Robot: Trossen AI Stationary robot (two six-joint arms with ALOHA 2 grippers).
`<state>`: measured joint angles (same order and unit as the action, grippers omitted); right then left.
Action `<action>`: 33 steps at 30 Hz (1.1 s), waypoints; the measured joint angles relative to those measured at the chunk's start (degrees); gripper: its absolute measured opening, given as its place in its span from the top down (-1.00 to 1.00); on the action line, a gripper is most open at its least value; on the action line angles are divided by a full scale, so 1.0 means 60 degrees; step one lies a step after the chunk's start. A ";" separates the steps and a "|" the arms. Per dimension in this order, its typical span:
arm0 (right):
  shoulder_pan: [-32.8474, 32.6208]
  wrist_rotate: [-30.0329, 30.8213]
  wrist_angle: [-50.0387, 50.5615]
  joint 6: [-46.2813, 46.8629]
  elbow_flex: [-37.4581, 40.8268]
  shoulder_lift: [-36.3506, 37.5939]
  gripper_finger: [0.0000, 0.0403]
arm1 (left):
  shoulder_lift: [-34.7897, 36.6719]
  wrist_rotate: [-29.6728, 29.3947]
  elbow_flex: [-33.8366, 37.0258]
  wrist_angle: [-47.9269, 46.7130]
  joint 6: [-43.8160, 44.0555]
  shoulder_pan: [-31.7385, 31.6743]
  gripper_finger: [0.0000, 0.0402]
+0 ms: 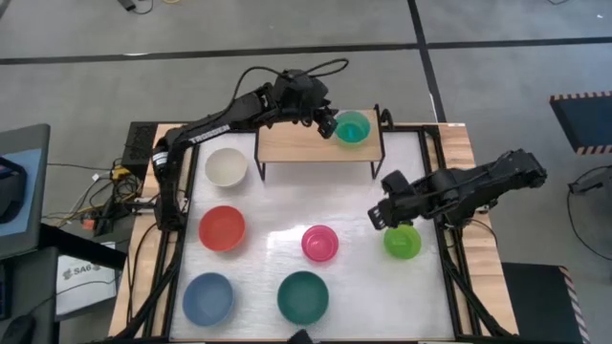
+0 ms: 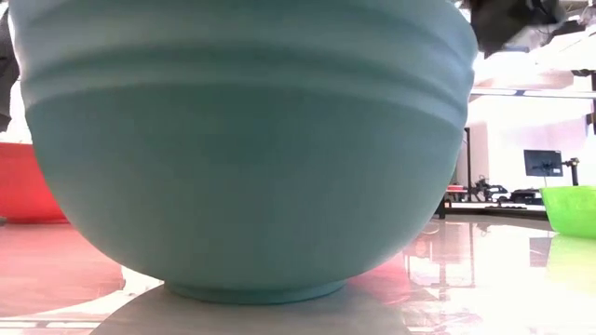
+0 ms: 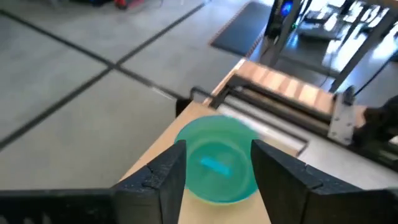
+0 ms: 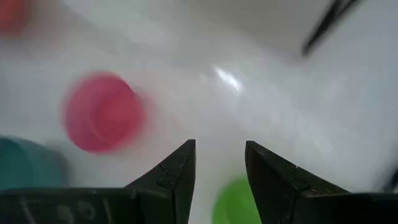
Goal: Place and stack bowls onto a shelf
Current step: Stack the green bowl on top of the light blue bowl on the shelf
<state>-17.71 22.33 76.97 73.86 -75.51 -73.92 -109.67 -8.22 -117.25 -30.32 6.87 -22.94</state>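
The left gripper (image 3: 216, 180) is over the right end of the shelf (image 1: 287, 143), its fingers partly open above the edge of the cyan bowl (image 1: 352, 127), which sits there apparently just placed. The next move is likely a clean retreat. The right gripper (image 4: 219, 168), fingers parted and empty, hovers above the table (image 1: 268, 239) beside the lime green bowl (image 1: 403, 241), probably next.

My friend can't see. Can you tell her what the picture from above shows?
The left claw is over a cyan bowl on the wooden shelf. The right claw hovers beside a lime green bowl; white, red, pink, light blue and dark green bowls wait on the table.
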 joint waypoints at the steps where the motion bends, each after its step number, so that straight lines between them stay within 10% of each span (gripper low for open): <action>1: -0.0044 -0.0281 -0.0076 0.0162 0.0350 0.0019 0.19 | 0.0132 -0.0032 0.0169 0.0057 0.0020 0.0077 0.22; 20: -0.0938 -0.3424 -0.1625 0.1990 0.4928 0.0165 0.19 | 0.4669 -0.0487 0.8241 0.3088 0.2700 0.2127 0.34; 33: -0.0399 -0.2958 -0.1216 0.0962 0.5849 0.0006 0.19 | 0.5290 -0.1744 0.9591 0.3437 0.4042 0.3692 0.34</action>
<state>-20.10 4.58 69.67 79.63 -40.42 -73.88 -77.93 -18.68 -59.70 -9.70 31.12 -0.79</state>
